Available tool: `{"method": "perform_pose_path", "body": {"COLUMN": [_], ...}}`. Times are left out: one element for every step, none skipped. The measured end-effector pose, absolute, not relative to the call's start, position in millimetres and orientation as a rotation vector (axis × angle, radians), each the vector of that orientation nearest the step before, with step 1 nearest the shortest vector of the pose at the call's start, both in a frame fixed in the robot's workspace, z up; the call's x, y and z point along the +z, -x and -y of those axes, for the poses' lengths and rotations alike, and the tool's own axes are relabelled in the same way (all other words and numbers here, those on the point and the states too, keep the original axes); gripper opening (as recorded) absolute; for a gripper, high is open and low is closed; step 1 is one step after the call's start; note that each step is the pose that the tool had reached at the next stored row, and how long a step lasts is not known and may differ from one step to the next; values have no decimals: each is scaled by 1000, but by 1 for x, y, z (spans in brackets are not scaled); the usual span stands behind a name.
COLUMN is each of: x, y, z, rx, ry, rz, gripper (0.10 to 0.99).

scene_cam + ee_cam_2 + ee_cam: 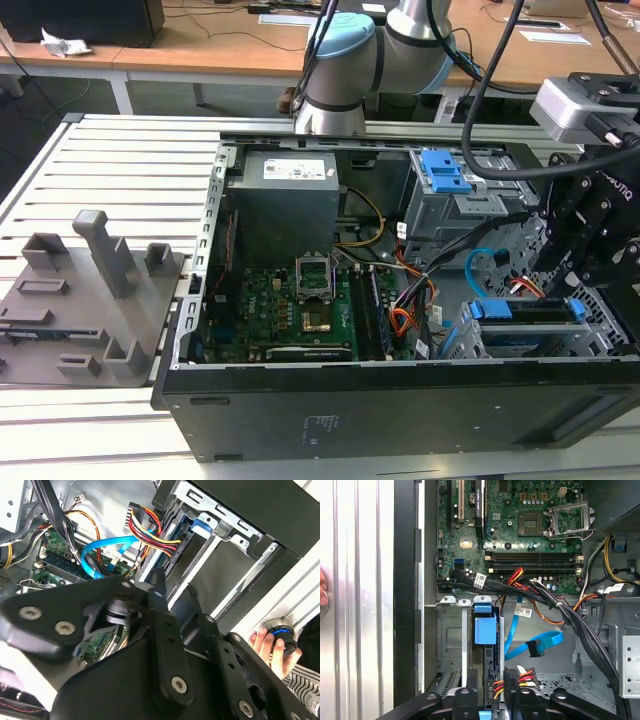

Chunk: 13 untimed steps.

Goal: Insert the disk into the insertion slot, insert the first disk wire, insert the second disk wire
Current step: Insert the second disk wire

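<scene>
The slatted metal counter (120, 160) carries an open computer case (400, 410) laid on its side. The whole interior faces up, so the arm (340, 60), reaching over from the far edge, can work straight down into it.

At the exterior view's right, in the near corner of the case, sits the insertion slot (451, 640) — the low perforated grey bay, nearer than the taller cage (450, 205) with its blue tab. The disk (525, 312) stands on edge inside that bay between its blue rails. It looks well in and runs along the bay's length, as it must to slide between the walls.

In the first wrist view the gripper (492, 692) hangs right over the disk's end, with the red-yellow-black power wire (512, 680) just beside it. The jaws are partly open, with nothing held between them.

The blue data wire (540, 647) loops loose above the case floor. Its plug is free of the disk but near enough to be brought to it.

In the second wrist view a hand (267, 642) rests on a round button (281, 632) at the counter's edge — probably a control placed within easy reach.
</scene>
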State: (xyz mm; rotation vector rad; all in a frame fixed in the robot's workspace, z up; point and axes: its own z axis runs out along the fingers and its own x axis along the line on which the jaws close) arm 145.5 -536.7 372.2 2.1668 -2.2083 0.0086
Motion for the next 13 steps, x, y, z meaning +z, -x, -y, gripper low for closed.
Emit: {"method": "perform_pose_path", "body": {"x": [372,372,372,372,372,372,372,372,372,372,372,372,372], "y": [-145,-145,-145,-145,-146,-146,-146,-146,-146,-146,-146,-146,-146], "z": [537,537,537,537,537,537,537,537,537,537,537,537,536], "rx": [9,9,9,9,11,12,12,13,14,15,15,15,15], "ry": [-2167,-2167,-2167,-2182,-2236,-2268,-2288,-2308,-2330,-2351,-2353,-2353,-2353], "rz": [2208,2208,2208,2193,2138,2105,2084,2061,2036,2012,2010,2010,2010], "gripper": [361,361,361,361,361,361,361,361,361,361,361,361,361]}}
